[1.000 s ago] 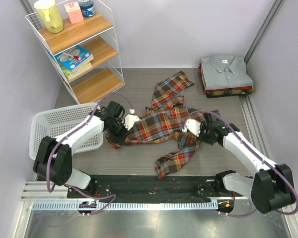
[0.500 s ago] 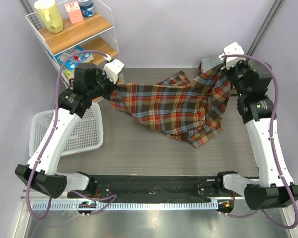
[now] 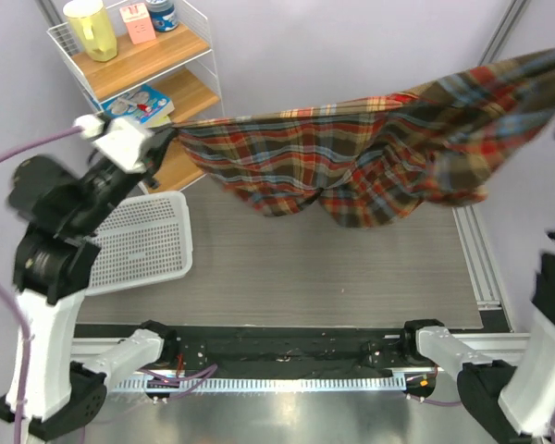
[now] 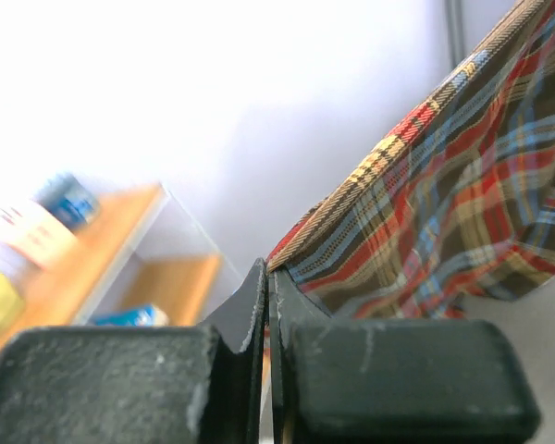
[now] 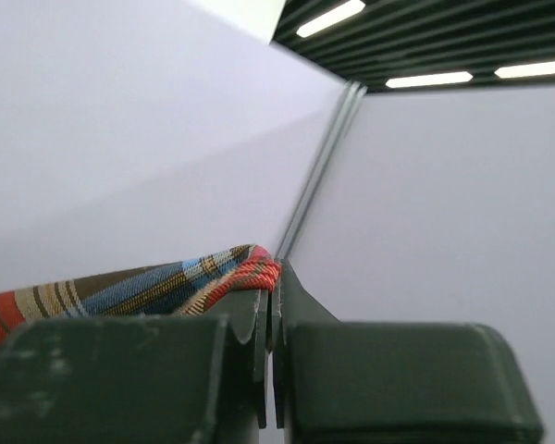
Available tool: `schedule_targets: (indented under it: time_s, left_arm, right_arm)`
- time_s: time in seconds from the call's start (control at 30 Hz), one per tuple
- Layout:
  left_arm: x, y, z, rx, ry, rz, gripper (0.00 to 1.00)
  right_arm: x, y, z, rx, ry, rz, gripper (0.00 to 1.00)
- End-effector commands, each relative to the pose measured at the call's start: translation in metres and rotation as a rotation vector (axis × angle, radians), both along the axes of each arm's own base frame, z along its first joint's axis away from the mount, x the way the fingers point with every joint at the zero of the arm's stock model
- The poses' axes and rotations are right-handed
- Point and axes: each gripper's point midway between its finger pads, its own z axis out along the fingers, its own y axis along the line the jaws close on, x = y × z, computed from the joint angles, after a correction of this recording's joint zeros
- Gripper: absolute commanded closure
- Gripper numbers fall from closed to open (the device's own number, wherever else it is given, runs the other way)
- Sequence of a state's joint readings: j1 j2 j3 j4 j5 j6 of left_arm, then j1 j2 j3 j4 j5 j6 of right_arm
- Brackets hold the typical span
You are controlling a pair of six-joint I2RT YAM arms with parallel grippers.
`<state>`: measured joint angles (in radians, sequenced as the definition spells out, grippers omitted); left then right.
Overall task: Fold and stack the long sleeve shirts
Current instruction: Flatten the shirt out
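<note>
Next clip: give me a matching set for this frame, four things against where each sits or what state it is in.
Things:
1. plaid shirt
2. white basket
3. yellow jug
4. left gripper

Places or states:
A. on the top shelf
B. shut on a cloth edge
C. on the table, left side
D. lifted and spread wide in the air

Pairs: 1-D, 2-C, 3-A, 4-B
</note>
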<state>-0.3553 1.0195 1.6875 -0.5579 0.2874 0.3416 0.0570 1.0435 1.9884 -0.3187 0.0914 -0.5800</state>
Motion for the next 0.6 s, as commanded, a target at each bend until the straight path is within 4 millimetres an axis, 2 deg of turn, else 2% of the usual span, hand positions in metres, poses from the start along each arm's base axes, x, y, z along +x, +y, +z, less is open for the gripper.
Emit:
schedule_targets:
  time_s: [0.0,0.03,0.07,0.13,0.23,0.27,0.3,0.33,0.37,0.4,0.43,0.47,0.5,0.53,0.57]
  left_arm:
    - [-0.066,0.014,0.087,-0.167,-0.255,-0.062,1.00]
    - [-0.077,0.017,0.097,-0.199,-0.276,-0.069,1.00]
    - [-0.081,0.019,0.102,-0.214,-0.287,-0.065,1.00]
    - [-0.089,0.025,0.116,-0.250,-0.312,-0.057,1.00]
    - [-0.078,0.026,0.116,-0.269,-0.290,-0.030,1.00]
    - [-0.065,0.024,0.111,-0.250,-0.276,-0.013,1.00]
    - [-0.056,0.025,0.107,-0.248,-0.262,0.010,1.00]
    - [-0.044,0.027,0.101,-0.247,-0.240,0.048,1.00]
    - [-0.023,0.023,0.087,-0.213,-0.201,0.069,1.00]
    - [-0.011,0.020,0.076,-0.191,-0.177,0.082,1.00]
    - [0.002,0.018,0.066,-0.165,-0.158,0.099,1.00]
    - [0.015,0.020,0.058,-0.155,-0.144,0.132,1.00]
    - [0.043,0.012,0.030,-0.092,-0.091,0.151,1.00]
    - [0.055,0.010,0.016,-0.065,-0.067,0.160,1.00]
    - [0.070,0.008,0.002,-0.046,-0.052,0.176,1.00]
  right_arm:
    - [-0.119,-0.017,0.066,0.045,-0.287,-0.049,0.99]
    - [-0.124,-0.018,0.070,0.042,-0.300,-0.062,0.99]
    - [-0.139,-0.020,0.078,0.042,-0.337,-0.071,0.99]
    - [-0.144,-0.020,0.085,0.030,-0.364,-0.078,0.99]
    - [-0.130,-0.019,0.094,-0.009,-0.387,-0.103,0.99]
    - [-0.104,-0.018,0.093,-0.024,-0.352,-0.114,0.99]
    - [-0.093,-0.017,0.094,-0.028,-0.355,-0.119,0.99]
    - [-0.067,-0.014,0.088,-0.045,-0.316,-0.111,0.99]
    - [-0.038,-0.011,0.081,-0.056,-0.276,-0.103,0.99]
    - [-0.020,-0.008,0.078,-0.065,-0.269,-0.094,0.99]
    - [0.015,-0.002,0.060,-0.091,-0.206,-0.078,0.99]
    - [0.037,0.000,0.049,-0.102,-0.174,-0.075,0.99]
    - [0.071,0.002,0.034,-0.107,-0.132,-0.074,0.99]
    - [0.092,0.003,0.023,-0.113,-0.110,-0.075,0.99]
    - [0.128,0.007,-0.006,-0.123,-0.029,-0.061,0.99]
